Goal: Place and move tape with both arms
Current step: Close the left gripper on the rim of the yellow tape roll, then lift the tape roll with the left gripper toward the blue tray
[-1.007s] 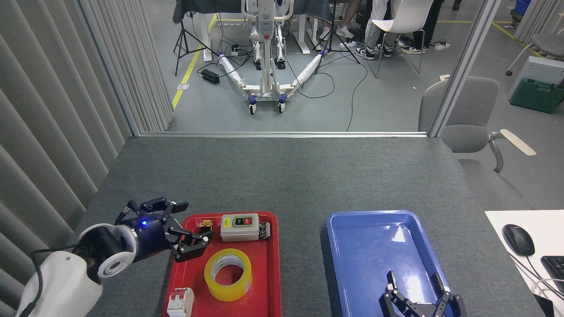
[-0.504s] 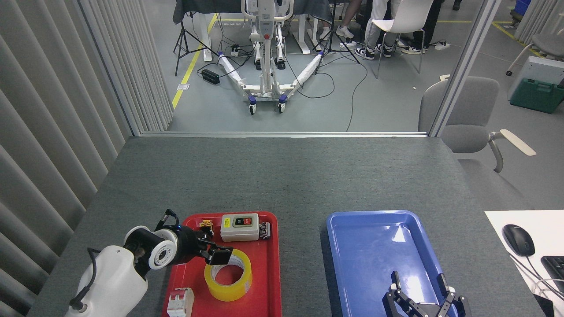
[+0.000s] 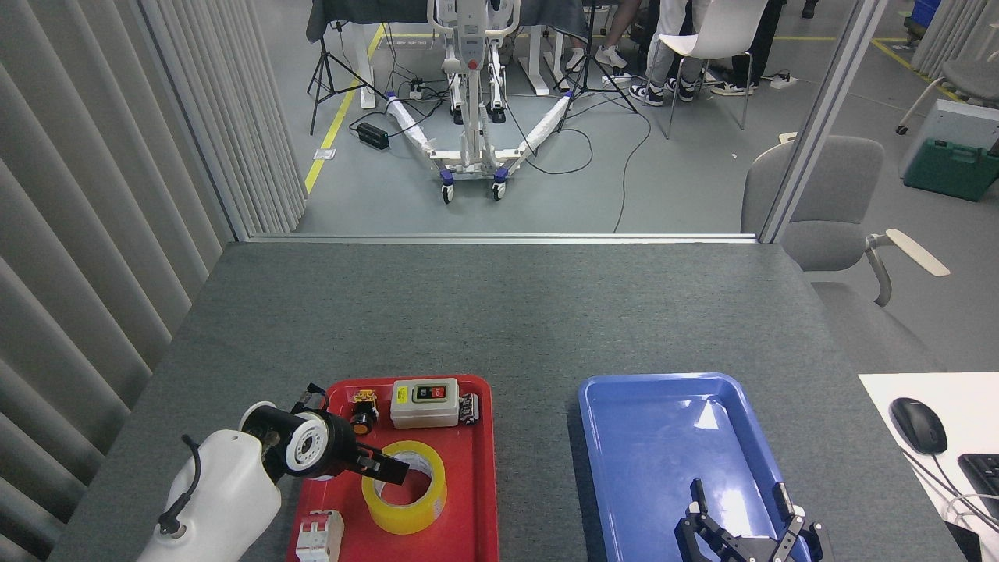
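Here, the tape lies flat in the red tray, a light, stiff, slick roll best pinched across its wall, where the left gripper reaches, fingers' spread unclear, while the right gripper hangs wide over the blue tray.

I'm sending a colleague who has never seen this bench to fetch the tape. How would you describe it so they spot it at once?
On the grey table, look at the red tray to the left of the blue tray. The tape lies flat in the tray's middle, with the left gripper at its rim. It is the only yellow ring there; its neighbours are a boxy white switch and a white breaker.
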`<control>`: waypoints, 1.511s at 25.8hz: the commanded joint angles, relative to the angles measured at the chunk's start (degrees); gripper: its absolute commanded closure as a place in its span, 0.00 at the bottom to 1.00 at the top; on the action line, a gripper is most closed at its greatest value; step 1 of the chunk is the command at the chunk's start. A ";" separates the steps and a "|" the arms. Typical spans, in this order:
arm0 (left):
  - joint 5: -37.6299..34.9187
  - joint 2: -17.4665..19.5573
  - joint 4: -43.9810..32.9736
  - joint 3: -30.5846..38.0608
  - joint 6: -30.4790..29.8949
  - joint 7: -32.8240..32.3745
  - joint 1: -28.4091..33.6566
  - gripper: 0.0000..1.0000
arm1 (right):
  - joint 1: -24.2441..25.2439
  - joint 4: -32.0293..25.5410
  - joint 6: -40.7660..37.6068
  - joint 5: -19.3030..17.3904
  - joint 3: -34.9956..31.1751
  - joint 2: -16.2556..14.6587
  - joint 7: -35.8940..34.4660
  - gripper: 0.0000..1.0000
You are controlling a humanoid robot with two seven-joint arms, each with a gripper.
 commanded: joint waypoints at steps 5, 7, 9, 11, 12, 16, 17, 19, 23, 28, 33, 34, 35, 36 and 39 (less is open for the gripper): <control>-1.73 -0.44 2.42 0.11 -0.75 -0.44 -0.63 0.23 | -0.23 -0.09 0.12 -0.38 -0.11 -0.89 -0.10 0.01; -2.43 -0.44 2.42 -0.07 -1.19 -0.88 -0.80 0.29 | -0.32 -0.09 0.21 -0.38 -0.19 -1.07 -0.10 0.01; -2.96 -0.52 2.51 -0.07 -2.42 -2.11 -0.98 0.62 | -0.41 -0.09 0.12 -0.38 -0.19 -1.24 -0.10 0.01; -2.96 -0.79 2.33 -0.07 -3.38 -5.01 -0.89 1.00 | -0.41 -0.18 0.12 -0.38 -0.19 -1.51 -0.10 0.01; -2.96 -1.05 2.51 -0.07 -3.47 -6.06 -0.98 1.00 | -0.41 -0.35 0.12 -0.38 -0.28 -1.51 -0.10 0.01; -2.96 -1.40 2.51 -0.07 -3.30 -7.38 -0.98 1.00 | -0.67 -0.62 -0.14 -0.30 -0.55 -0.80 0.25 0.01; -2.96 -1.40 2.51 -0.07 -3.21 -7.47 -0.98 1.00 | -0.49 -0.53 -0.23 -0.21 -0.63 -0.71 0.25 0.01; -2.96 -1.49 2.42 0.02 -3.47 -7.47 -0.98 1.00 | -0.49 -0.44 -0.49 -0.12 -0.55 -0.71 0.16 0.01; -1.64 -1.49 1.63 0.55 -6.02 -7.47 -1.24 1.00 | -1.28 -0.44 -0.50 -0.03 -0.37 -1.24 0.07 0.01; 11.11 -5.80 -2.59 12.24 -21.84 -5.18 -1.33 1.00 | -2.60 -0.27 -0.58 -0.12 -0.28 -1.59 0.07 0.01; 25.78 -15.46 4.09 21.82 -38.63 -1.84 -0.36 1.00 | -2.25 -0.44 -1.02 -0.12 0.33 -1.68 0.07 0.01; 27.63 -16.26 6.11 21.64 -38.63 -1.41 -0.54 1.00 | -2.25 -0.35 -1.02 -0.12 0.25 -1.86 0.25 0.02; 29.82 -16.96 7.52 21.03 -38.63 -0.61 -0.63 1.00 | -2.51 -0.27 -1.02 -0.12 0.25 -2.03 0.25 0.02; 31.94 -17.93 8.57 20.23 -38.63 0.09 -0.54 1.00 | -2.78 -0.18 -1.02 -0.12 0.16 -2.21 0.25 0.02; 35.54 -20.39 8.84 19.09 -38.63 0.53 1.83 1.00 | -3.04 -0.18 -2.43 -0.12 0.16 -2.74 0.25 0.01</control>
